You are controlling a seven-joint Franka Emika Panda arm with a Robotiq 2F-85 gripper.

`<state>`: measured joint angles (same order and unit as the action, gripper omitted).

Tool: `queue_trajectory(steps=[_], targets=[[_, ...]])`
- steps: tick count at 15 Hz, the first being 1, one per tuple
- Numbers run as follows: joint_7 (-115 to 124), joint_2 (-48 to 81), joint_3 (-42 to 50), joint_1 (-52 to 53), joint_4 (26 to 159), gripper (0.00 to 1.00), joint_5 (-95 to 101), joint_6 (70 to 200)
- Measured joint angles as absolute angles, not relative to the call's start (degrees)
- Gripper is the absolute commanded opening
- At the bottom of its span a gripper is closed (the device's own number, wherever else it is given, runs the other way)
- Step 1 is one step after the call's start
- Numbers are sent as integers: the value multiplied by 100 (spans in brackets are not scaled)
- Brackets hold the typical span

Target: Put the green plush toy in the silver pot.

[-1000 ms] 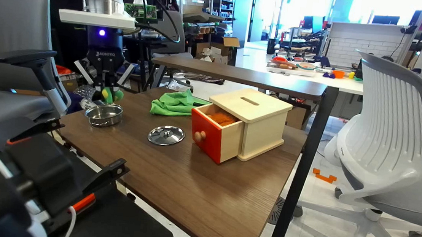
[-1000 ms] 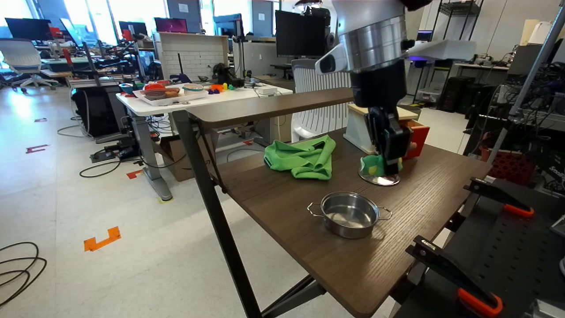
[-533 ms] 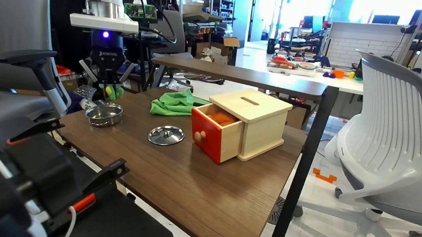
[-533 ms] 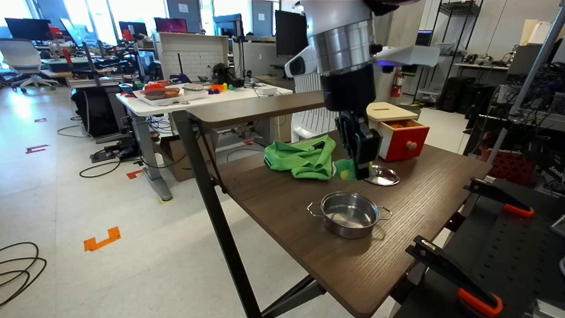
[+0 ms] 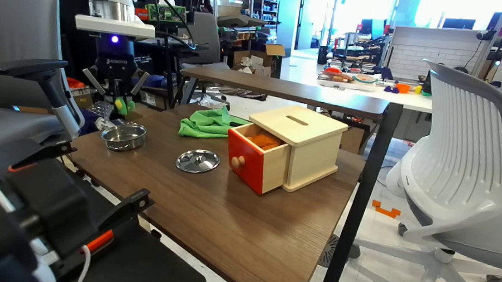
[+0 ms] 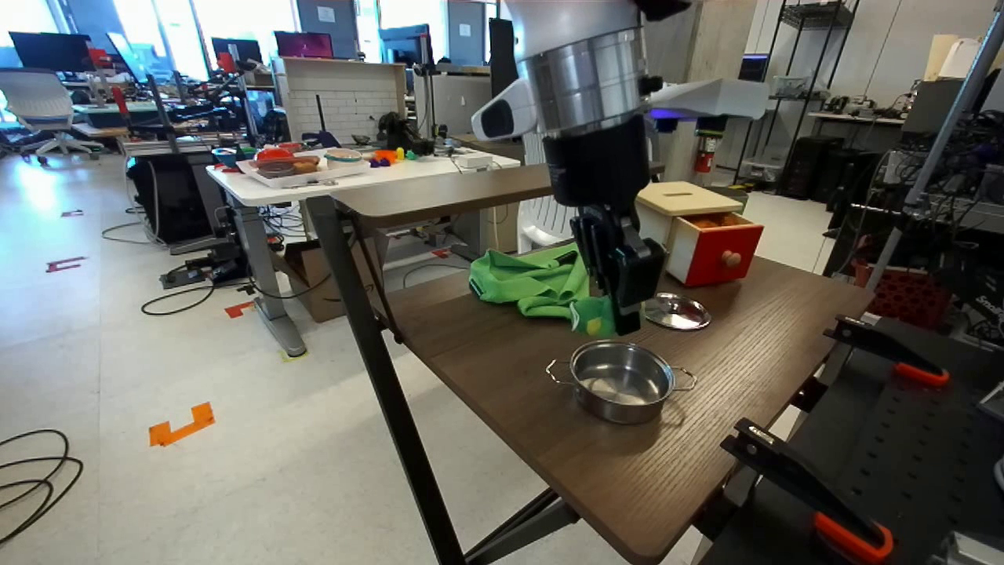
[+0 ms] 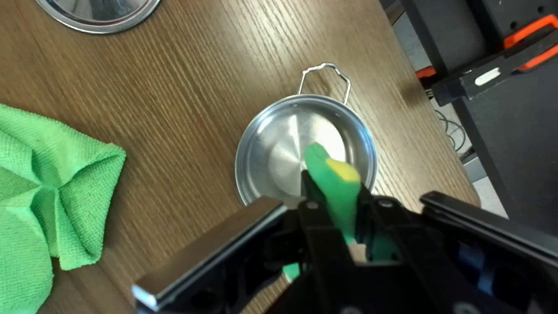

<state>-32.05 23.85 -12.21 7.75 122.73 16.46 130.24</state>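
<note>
The big robot arm [image 6: 584,78] hangs over the brown table [image 6: 667,463], and its gripper [image 7: 335,187] points down. It is pinching the green toy [image 6: 594,316] up in the air. I see the silver pot [image 6: 620,410] lower down, near the gripper, and the lid [image 5: 198,161] farther off.

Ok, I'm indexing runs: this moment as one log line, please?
gripper: holding green plush toy | toy: aloft, not yet in silver pot | pot: uncovered | wooden box: drawer open
</note>
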Motion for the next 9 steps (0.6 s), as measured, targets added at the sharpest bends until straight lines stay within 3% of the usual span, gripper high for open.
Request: queue_trajectory(steps=[6,7,9], targets=[[-3197,2391,-1220,755,12501,4,1627,13024],[-3186,2393,-1214,751,12521,8,1628,13024],[-3075,2398,-1171,744,12534,4,1628,13017]])
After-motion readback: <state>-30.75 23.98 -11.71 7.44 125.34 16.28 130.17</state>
